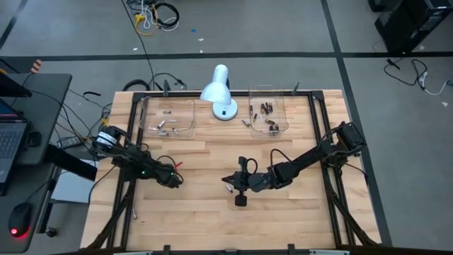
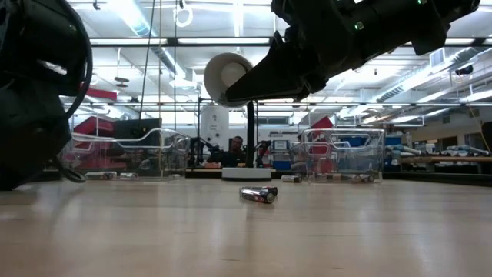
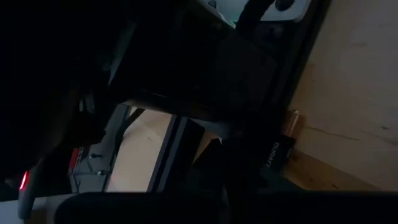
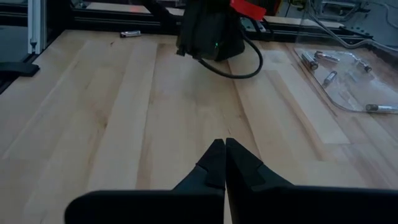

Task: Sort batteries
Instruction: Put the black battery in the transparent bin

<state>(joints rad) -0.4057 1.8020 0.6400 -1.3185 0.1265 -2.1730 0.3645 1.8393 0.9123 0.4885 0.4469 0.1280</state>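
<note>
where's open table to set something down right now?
Free: the near strip of the table in front of both arms, and the middle between the left end effector and right end effector. Crowded: the far edge, with both trays and the lamp; a battery lies mid-table.

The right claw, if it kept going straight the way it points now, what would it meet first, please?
Probably the left arm's claw: the right claw, shut and empty, points across bare tabletop toward that dark body with its green light. Depth is unclear; the wood between looks free.
</note>
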